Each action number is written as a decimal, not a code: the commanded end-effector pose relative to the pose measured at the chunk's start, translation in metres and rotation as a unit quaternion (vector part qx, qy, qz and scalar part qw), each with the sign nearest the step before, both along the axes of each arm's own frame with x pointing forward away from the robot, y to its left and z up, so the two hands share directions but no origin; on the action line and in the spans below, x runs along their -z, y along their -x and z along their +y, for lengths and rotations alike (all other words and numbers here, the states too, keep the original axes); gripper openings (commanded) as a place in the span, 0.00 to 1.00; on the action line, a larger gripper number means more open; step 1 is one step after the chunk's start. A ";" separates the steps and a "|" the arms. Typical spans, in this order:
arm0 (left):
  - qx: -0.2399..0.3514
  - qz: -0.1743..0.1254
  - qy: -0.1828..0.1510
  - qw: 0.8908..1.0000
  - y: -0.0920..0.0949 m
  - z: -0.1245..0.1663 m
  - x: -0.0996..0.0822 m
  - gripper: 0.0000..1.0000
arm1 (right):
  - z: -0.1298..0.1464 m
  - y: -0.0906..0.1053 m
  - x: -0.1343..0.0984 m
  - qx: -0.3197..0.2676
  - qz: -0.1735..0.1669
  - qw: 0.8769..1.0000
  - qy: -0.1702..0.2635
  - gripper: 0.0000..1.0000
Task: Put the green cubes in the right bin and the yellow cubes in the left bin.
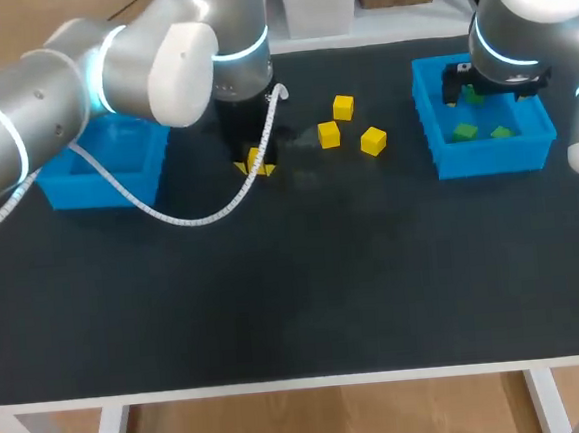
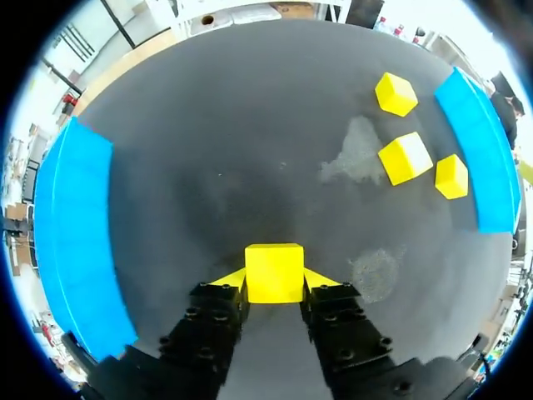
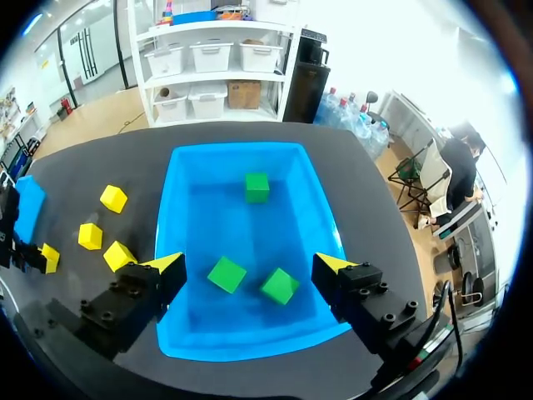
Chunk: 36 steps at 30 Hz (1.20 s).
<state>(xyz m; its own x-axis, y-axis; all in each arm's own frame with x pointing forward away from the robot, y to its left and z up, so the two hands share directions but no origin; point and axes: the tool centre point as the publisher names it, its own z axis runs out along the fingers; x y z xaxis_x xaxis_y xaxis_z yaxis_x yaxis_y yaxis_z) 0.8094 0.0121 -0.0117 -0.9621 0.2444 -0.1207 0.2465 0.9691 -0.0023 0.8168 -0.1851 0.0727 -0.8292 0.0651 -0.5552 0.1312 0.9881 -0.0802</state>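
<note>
Down on the table, my left gripper point(image 2: 274, 282) is shut on a yellow cube point(image 2: 274, 272), with a yellow tip pressed against each side. In the head view this gripper point(image 1: 256, 165) stands between the left bin point(image 1: 66, 186) and three loose yellow cubes point(image 1: 343, 107) point(image 1: 329, 134) point(image 1: 373, 141). My right gripper point(image 3: 250, 267) hangs open and empty over the right bin point(image 3: 179, 208). Three green cubes point(image 3: 257, 187) point(image 3: 226, 274) point(image 3: 280, 285) lie in that bin.
The left bin's blue wall point(image 2: 75, 250) is beside my left gripper, and the right bin's wall point(image 2: 479, 150) lies beyond the loose yellow cubes point(image 2: 405, 157). A white cable point(image 1: 189, 219) trails from my left arm over the dark mat.
</note>
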 end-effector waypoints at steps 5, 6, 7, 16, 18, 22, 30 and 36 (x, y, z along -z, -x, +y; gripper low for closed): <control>-0.016 -0.083 0.053 0.995 0.012 0.046 -0.054 0.00 | -0.001 0.003 0.000 0.001 -0.005 1.000 0.000 1.00; -0.020 -0.095 0.067 0.993 0.010 0.053 -0.063 0.00 | -0.001 0.003 0.000 0.001 -0.005 1.000 0.000 1.00; -0.025 -0.106 0.073 0.991 0.008 0.061 -0.072 0.00 | -0.001 0.003 0.000 0.001 -0.005 1.000 0.000 1.00; -0.102 -0.167 0.067 0.978 -0.008 0.145 -0.117 0.00 | -0.001 0.003 0.000 0.001 -0.005 1.000 0.000 1.00; -0.116 -0.167 0.056 0.978 -0.009 0.162 -0.114 0.00 | -0.001 0.003 0.000 0.001 -0.005 1.000 0.000 1.00; -0.126 -0.145 0.039 0.981 -0.007 0.185 -0.097 0.00 | -0.001 0.003 0.000 0.001 -0.005 1.000 0.000 1.00; -0.124 -0.121 0.029 0.984 -0.001 0.196 -0.079 1.00 | -0.001 0.003 0.000 0.001 -0.005 1.000 0.000 1.00; -0.054 -0.137 0.050 0.988 -0.012 0.163 -0.109 1.00 | -0.001 0.003 0.000 0.001 -0.005 1.000 0.000 1.00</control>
<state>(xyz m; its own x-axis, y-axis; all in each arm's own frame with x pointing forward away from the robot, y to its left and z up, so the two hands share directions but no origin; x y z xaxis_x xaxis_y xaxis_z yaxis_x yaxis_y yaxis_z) 0.8217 0.1853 0.0867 -0.9129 0.0730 -0.4016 0.0989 0.9941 -0.0442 0.8168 -0.1851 0.0728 -0.8292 0.0651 -0.5552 0.1313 0.9881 -0.0802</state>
